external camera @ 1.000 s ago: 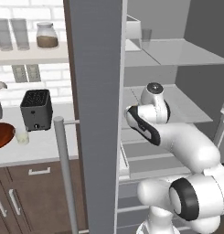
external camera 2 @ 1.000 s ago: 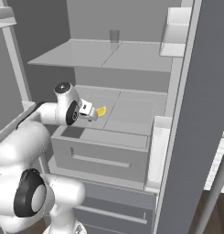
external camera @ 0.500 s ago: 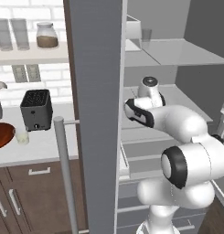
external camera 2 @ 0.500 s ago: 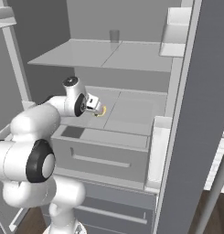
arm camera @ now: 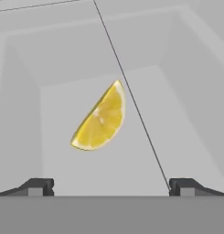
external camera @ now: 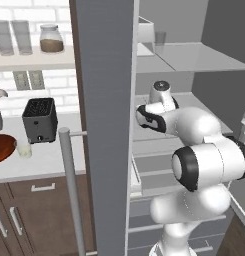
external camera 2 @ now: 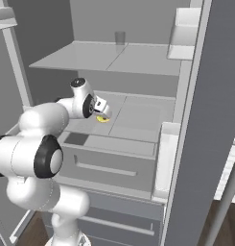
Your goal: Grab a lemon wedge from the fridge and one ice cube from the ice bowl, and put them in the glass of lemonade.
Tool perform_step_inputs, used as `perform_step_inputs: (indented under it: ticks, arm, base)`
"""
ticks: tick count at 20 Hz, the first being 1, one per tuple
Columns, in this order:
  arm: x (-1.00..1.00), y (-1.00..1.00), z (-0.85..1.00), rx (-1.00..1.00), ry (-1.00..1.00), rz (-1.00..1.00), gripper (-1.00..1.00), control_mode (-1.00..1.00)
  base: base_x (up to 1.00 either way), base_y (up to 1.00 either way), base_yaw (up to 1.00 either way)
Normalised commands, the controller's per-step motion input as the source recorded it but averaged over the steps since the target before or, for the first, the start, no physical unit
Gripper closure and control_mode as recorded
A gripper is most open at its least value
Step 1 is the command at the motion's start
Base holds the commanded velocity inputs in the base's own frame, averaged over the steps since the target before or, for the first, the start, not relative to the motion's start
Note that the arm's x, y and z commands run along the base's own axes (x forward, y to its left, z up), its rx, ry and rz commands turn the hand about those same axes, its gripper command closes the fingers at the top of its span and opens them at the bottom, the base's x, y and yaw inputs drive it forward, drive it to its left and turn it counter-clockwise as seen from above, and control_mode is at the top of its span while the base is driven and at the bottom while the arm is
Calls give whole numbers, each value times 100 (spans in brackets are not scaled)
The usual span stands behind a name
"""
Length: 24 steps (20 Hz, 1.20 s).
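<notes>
Inside the tall grey open fridge point(external camera 2: 186, 125), the small yellow lemon wedge point(arm camera: 100, 119) lies flat on the pale middle shelf point(external camera 2: 138, 115), just left of the shelf's dividing seam. The two-finger gripper point(arm camera: 111, 186) hovers over it with its jaws spread wide and holding nothing, the wedge still beyond the dark fingertips point(arm camera: 38, 186)

A pale grey fridge shelf point(arm camera: 177, 119) with a thin dark seam down its middle carries a small yellow lemon wedge point(arm camera: 100, 119), lying flat just left of that seam. On the white kitchen counter point(external camera: 49, 157) stand a black toaster point(external camera: 40, 120), a short clear glass point(external camera: 24, 148) and a reddish-brown wooden bowl point(external camera: 3, 149).
</notes>
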Motion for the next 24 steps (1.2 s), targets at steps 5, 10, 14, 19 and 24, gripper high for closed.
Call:
perform_step_inputs:
  ticks: [5, 10, 14, 19, 24]
  arm:
    - [45, 0, -26, 1, 1, -13, -100, -100]
    - [33, -8, -1, 0, 4, -9, -100, -100]
    - [27, -15, -10, 0, 7, -4, -100, -100]
    - [23, -11, -19, 0, 8, 0, -100, -100]
    - [7, -5, -18, 0, 3, 0, -100, -100]
  base:
    - [0, 0, 0]
    - [0, 0, 0]
    - [0, 0, 0]
    - [0, 0, 0]
    - [0, 0, 0]
